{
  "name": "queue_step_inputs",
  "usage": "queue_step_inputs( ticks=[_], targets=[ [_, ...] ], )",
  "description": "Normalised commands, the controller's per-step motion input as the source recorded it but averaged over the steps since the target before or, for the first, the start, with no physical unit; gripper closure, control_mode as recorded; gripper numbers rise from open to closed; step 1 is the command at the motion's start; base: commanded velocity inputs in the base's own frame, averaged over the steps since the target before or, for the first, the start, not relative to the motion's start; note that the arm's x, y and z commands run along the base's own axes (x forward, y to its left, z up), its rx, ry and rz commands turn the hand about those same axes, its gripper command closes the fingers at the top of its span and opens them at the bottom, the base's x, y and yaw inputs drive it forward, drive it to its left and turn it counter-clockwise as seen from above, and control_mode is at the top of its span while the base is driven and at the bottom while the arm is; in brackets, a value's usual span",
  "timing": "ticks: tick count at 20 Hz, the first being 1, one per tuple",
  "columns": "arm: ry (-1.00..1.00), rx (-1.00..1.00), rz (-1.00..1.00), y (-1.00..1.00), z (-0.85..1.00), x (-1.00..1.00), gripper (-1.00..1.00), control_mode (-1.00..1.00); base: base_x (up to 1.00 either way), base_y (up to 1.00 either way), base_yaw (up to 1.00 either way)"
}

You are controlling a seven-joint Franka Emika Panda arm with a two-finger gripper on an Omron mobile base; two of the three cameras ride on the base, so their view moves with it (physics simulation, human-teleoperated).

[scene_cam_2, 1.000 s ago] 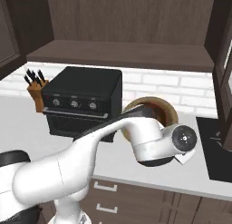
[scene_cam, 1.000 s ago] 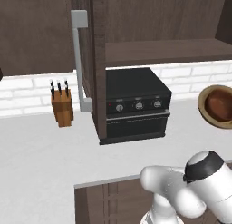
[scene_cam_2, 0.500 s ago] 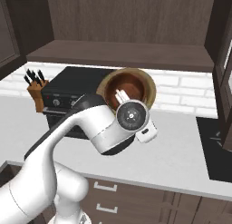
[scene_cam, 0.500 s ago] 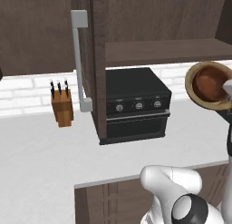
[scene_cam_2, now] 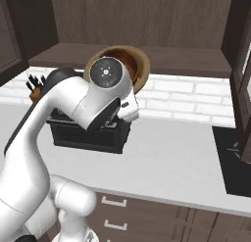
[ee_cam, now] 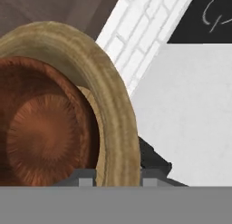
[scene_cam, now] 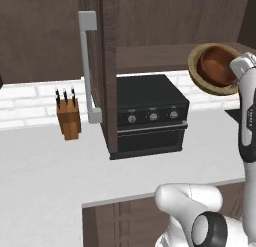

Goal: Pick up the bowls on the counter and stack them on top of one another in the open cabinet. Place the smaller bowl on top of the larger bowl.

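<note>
The gripper (ee_cam: 111,175) pinches the thick rim of the larger bowl (ee_cam: 118,123) between narrowly set fingers (ee_cam: 86,177) (their tips barely show). The smaller bowl (ee_cam: 43,128) nests inside it. Both hang tilted above the black oven (scene_cam: 147,113), near the open cabinet (scene_cam: 165,56) shelf.

No readable text in any view.

The black oven (scene_cam: 150,116) has three round knobs on its front panel but no legible markings beside them. The dark panel (ee_cam: 206,17) at the upper corner of the hand view carries a thin pale curved stroke, too fragmentary to read as a letter or sign.
</note>
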Motion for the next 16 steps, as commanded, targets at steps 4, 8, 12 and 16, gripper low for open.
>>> queue_step_inputs(
  ticks=[4,8,12,16],
  targets=[
    [0.24,0.2,-0.16,0.56,0.54,0.75,1.0,-1.0,0.0,0.0,0.0],
    [0.17,0.22,-0.24,0.45,0.4,0.69,1.0,-1.0,0.0,0.0,0.0],
    [0.01,0.12,-0.18,0.36,-0.07,0.64,1.0,-1.0,0.0,0.0,0.0],
    [-0.1,0.12,-0.13,0.21,-0.21,0.54,1.0,-1.0,0.0,0.0,0.0]
  ],
)
